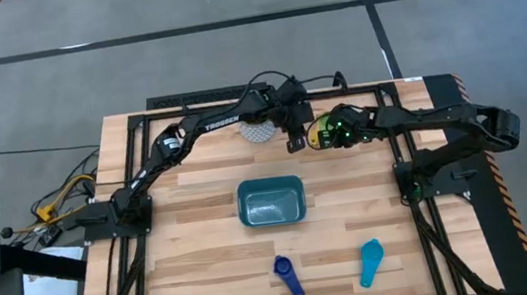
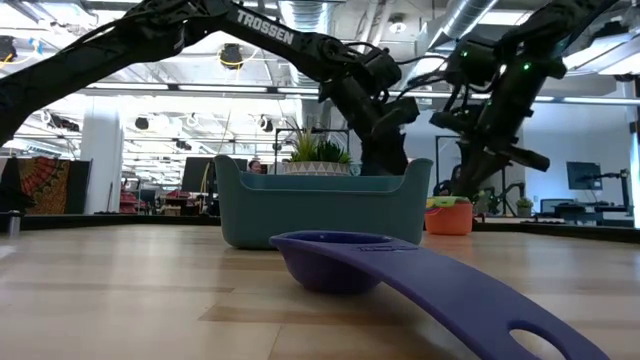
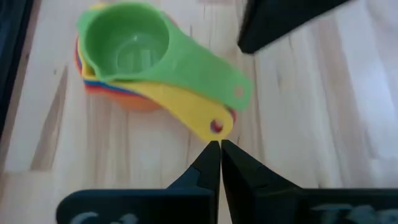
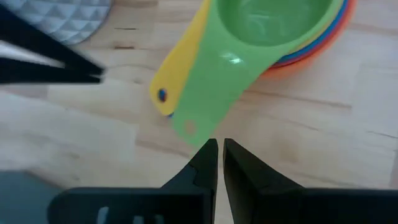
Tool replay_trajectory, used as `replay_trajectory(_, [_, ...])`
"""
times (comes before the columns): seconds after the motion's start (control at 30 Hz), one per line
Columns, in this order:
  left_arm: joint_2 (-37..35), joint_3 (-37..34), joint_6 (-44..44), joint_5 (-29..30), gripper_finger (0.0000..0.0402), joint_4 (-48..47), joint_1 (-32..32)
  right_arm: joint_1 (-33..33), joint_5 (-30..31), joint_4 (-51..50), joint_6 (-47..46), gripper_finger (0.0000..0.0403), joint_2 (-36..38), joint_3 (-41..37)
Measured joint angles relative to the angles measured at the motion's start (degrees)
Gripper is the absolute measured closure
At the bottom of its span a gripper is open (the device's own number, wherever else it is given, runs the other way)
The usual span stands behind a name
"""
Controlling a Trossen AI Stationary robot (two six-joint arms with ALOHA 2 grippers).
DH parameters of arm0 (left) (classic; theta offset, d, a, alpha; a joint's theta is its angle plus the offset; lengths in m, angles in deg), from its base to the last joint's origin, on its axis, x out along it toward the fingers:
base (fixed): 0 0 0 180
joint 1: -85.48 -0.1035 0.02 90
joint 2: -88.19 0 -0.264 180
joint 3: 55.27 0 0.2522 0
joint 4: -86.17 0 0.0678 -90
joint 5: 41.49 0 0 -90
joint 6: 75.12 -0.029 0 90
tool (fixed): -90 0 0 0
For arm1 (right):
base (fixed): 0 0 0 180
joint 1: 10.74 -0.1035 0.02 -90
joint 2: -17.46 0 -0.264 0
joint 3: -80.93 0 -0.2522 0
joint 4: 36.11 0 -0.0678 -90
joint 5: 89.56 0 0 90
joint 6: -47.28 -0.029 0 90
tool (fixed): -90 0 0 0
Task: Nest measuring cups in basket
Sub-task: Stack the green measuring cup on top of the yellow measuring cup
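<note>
The dark blue cup (image 2: 330, 262) fills the low view, ahead of the basket (image 1: 271, 203). The wrist views show both grippers, left (image 3: 220, 147) and right (image 4: 219, 144), beside the nested stack (image 3: 127, 62), seemingly untouched.

The right tool (image 4: 220, 151), fingers slightly apart, hovers above the green cup's handle (image 4: 214, 81) on the nested cup stack (image 4: 323, 37).

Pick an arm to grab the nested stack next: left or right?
Probably right. The right gripper sits slightly open just off the green cup's handle tip, in line with it. The left gripper, shut, faces the yellow handle from the other side.
</note>
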Motion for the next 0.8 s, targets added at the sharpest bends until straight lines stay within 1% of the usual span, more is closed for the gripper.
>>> replay_trajectory(0.07, [0.0,0.0,1.5,-0.2,0.0401,1.2,-0.2,-1.1,0.0,-1.1,0.0,0.0351,1.5,0.0])
replay_trajectory(0.17, [1.5,0.1,5.8,-0.9,0.0401,5.3,-1.1,-2.6,0.2,-5.6,0.0,0.0351,4.8,0.0])
replay_trajectory(0.23, [3.0,-0.1,8.9,-2.4,0.0401,4.9,-1.6,-3.6,1.2,-8.6,0.4,0.0351,7.2,0.0])
replay_trajectory(0.27, [3.7,-0.1,9.9,-2.2,0.0401,6.5,-1.7,-4.2,1.9,-9.1,0.6,0.0351,8.0,0.0])
replay_trajectory(0.3, [4.1,-0.1,10.8,-1.8,0.0401,6.0,-1.9,-4.6,2.3,-10.0,0.9,0.0351,9.0,0.0])
replay_trajectory(0.33, [4.1,-0.2,11.3,-1.5,0.0401,4.6,-2.0,-4.8,3.1,-11.0,0.9,0.0351,10.0,-0.1])
replay_trajectory(0.4, [5.0,0.1,10.4,-0.2,0.0401,7.3,-1.8,-5.3,4.9,-10.4,0.9,0.0351,10.8,0.0])
replay_trajectory(0.43, [5.2,0.1,9.9,-0.1,0.0401,7.2,-1.7,-5.3,5.3,-10.2,1.0,0.0351,11.0,-0.3])
replay_trajectory(0.47, [5.2,0.0,9.3,-0.1,0.0401,6.0,-1.6,-5.1,5.9,-10.3,1.0,0.0353,10.9,-0.5])
replay_trajectory(0.53, [6.0,0.0,8.2,0.9,0.0401,7.2,-1.2,-3.6,6.0,-7.7,1.1,0.0358,10.0,-1.5])
replay_trajectory(0.6, [6.5,0.0,7.2,1.4,0.0402,6.5,-0.9,-1.8,5.8,-7.2,1.0,0.0368,8.9,-2.5])
replay_trajectory(0.7, [6.6,0.0,5.8,1.5,0.0401,6.5,-0.4,0.3,4.0,-5.2,1.9,0.0385,6.4,-3.4])
replay_trajectory(0.8, [6.6,0.0,4.1,2.1,0.0401,7.3,0.2,1.9,1.6,-1.1,4.9,0.0393,3.8,-3.3])
